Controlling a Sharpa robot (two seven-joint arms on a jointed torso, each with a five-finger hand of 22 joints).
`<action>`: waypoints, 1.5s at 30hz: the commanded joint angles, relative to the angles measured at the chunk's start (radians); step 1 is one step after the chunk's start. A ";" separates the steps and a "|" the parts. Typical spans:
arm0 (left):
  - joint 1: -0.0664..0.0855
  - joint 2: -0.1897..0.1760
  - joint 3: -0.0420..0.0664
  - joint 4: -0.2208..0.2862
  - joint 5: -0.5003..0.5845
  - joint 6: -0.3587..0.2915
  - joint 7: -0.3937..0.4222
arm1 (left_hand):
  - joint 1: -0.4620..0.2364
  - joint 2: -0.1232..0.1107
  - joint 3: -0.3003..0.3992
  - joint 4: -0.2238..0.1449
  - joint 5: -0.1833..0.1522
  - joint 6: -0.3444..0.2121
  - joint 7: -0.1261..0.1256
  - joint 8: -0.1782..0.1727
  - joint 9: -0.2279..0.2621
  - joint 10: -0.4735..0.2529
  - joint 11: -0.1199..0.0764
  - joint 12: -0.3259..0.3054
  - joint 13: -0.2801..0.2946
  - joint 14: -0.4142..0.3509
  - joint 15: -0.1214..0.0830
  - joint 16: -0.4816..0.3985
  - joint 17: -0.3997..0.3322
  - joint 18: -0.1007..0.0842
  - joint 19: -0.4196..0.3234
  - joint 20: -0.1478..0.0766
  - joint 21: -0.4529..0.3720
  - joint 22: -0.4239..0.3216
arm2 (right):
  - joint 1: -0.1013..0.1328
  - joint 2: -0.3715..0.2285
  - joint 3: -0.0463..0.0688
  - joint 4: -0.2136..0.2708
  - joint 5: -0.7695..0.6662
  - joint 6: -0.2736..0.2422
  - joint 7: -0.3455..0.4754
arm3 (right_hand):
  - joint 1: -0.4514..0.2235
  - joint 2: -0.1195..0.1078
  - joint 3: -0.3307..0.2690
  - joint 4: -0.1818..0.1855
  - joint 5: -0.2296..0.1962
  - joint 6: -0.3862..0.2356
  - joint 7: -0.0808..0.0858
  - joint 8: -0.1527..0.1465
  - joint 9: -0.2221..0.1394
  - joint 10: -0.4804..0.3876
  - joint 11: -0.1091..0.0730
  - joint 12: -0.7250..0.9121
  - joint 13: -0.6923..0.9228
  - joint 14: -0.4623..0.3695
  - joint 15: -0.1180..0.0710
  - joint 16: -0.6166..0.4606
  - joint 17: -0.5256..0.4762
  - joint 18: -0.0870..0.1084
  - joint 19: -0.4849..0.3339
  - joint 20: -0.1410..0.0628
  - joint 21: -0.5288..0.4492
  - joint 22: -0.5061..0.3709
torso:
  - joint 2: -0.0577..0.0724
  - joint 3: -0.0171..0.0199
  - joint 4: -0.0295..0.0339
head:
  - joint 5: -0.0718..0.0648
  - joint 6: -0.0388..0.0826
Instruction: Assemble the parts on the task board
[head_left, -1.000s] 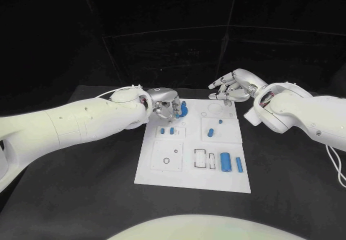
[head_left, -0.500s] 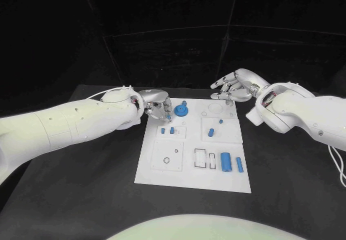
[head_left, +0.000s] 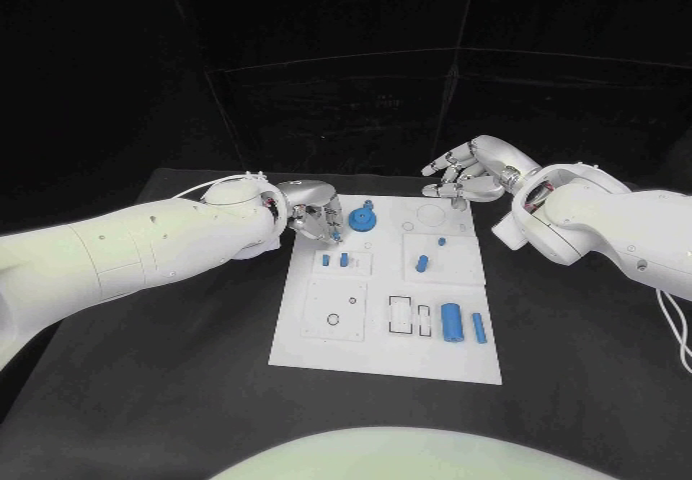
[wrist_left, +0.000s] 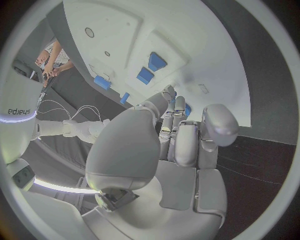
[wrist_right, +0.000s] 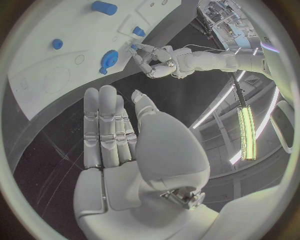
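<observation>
Just beside left robot hand (head_left: 315, 213), blue round part (head_left: 362, 219), untouched

Head camera overlooks the task board (head_left: 387, 300); both wrist cameras share it.

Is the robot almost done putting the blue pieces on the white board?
Not yet. One round blue piece sits at the far end of the board. The left hand beside it holds a small blue piece; the right hand is empty. Several blue pieces still lie loose nearer the robot.
</observation>
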 joint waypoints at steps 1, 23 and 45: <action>0.000 0.004 0.001 -0.001 0.006 0.015 -0.005 | -0.014 0.000 0.006 0.002 -0.001 0.009 0.000 0.000 0.001 0.008 0.000 -0.008 0.001 0.020 -0.006 0.002 -0.002 -0.010 0.008 -0.006 0.006 0.002 | 0.002 0.001 0.001 0.001 0.003 -0.007 0.008 | 0.006 -0.003 0.000 0.008 0.006 -0.009 0.000 0.003 0.000 -0.003 0.002 -0.003 -0.001 -0.003 0.002 -0.003 -0.001 0.005 0.007 0.002 -0.006 -0.001 | 0.000 0.0000 -0.0004 | 0.000 0.000; -0.003 0.020 0.000 -0.010 0.006 0.020 -0.005 | -0.015 -0.001 0.007 0.002 -0.001 0.009 0.000 0.000 0.001 0.009 -0.001 -0.009 0.002 0.020 -0.006 0.002 -0.003 -0.010 0.008 -0.006 0.006 0.002 | 0.002 0.004 0.001 0.001 0.003 -0.006 0.007 | 0.007 -0.004 0.001 0.008 0.006 -0.009 0.000 0.003 0.000 -0.002 0.002 -0.004 -0.004 -0.002 0.002 -0.006 -0.001 0.005 0.008 0.002 -0.008 -0.002 | 0.000 0.0004 -0.0001 | -0.007 -0.002; -0.003 0.035 -0.001 -0.027 0.006 0.077 -0.031 | -0.029 -0.012 0.011 0.000 -0.001 -0.006 0.007 -0.017 -0.004 -0.001 0.006 -0.030 -0.001 0.018 -0.002 0.002 -0.008 -0.011 0.006 -0.004 0.006 0.004 | 0.002 0.004 0.001 0.003 0.003 -0.005 0.006 | 0.007 -0.004 0.001 0.009 0.006 -0.009 0.000 0.003 0.000 -0.002 0.002 -0.006 -0.006 -0.002 0.002 -0.009 -0.001 0.005 0.008 0.002 -0.010 -0.003 | -0.001 0.0002 0.0007 | -0.008 -0.007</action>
